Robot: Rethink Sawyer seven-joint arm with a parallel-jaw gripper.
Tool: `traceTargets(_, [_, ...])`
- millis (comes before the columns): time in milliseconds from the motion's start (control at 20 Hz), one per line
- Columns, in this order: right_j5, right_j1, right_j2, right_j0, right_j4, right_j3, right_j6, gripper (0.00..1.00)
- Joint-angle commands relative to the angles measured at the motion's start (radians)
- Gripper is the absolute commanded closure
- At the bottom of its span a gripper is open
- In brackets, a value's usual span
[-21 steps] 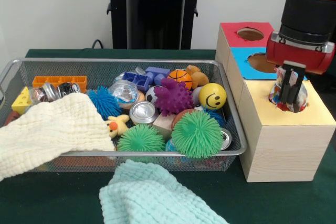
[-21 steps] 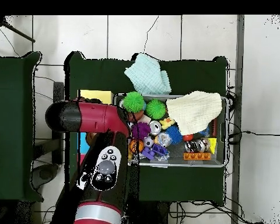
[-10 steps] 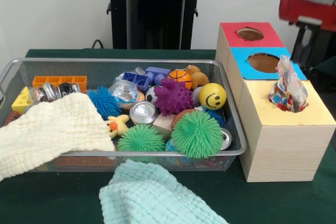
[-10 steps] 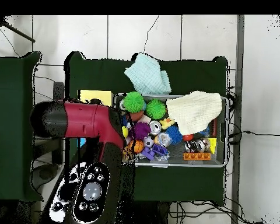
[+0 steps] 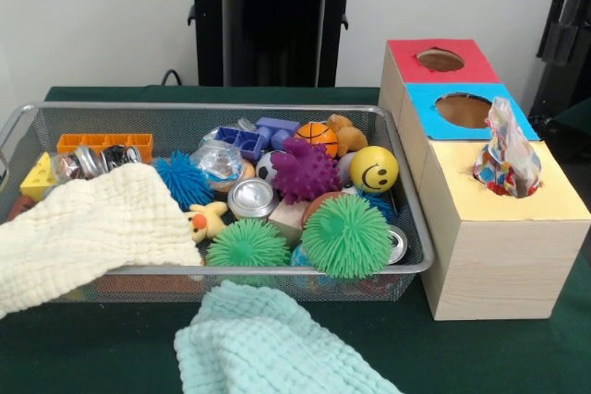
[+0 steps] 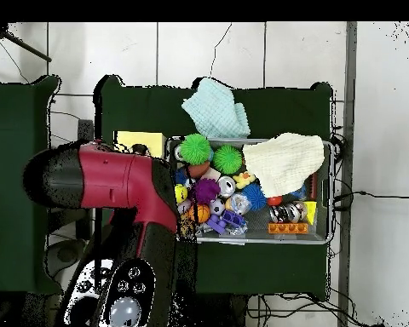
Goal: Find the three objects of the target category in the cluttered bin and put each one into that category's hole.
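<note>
A crinkly snack wrapper stands half in, half out of the hole in the yellow top of the wooden box, its twisted end poking upward, probably because the foil is too bulky to drop through on its own. Nothing holds it. The claw hangs high at the top right corner, well apart from the wrapper, and only its dark lower part shows, so I cannot tell whether it is open or closed.

The box has 3 coloured lids in a row (red farthest, blue in the middle, yellow nearest), each with 1 round hole, so each colour likely stands for 1 category.

Beside the box on the green desk sits the wire bin, crowded with spiky balls, a smiley ball, bricks and small tins. A cream cloth drapes over the bin's left end, hiding whatever lies beneath, which is likely why the job calls for searching. A pale green cloth lies on the desk in front.

In the overhead view the red arm covers much of the box.
</note>
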Motion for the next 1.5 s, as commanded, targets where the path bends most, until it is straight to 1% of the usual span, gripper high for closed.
traceTargets(50, [-0.045,0.074,0.062,-0.027,0.021,0.099,0.212,1.0])
traceTargets(500, [-0.146,0.099,0.084,-0.035,0.03,0.14,0.207,1.0])
traceTargets(800, [-0.191,0.129,0.08,-0.017,0.038,0.148,0.23,1.0])
traceTargets(1000, [-0.21,0.143,0.081,-0.009,0.046,0.154,0.239,1.0])
traceTargets(1150, [-0.207,0.152,0.096,-0.016,0.051,0.156,0.22,1.0])
traceTargets(1500, [-0.254,0.179,0.079,0.009,0.06,0.165,0.244,1.0])
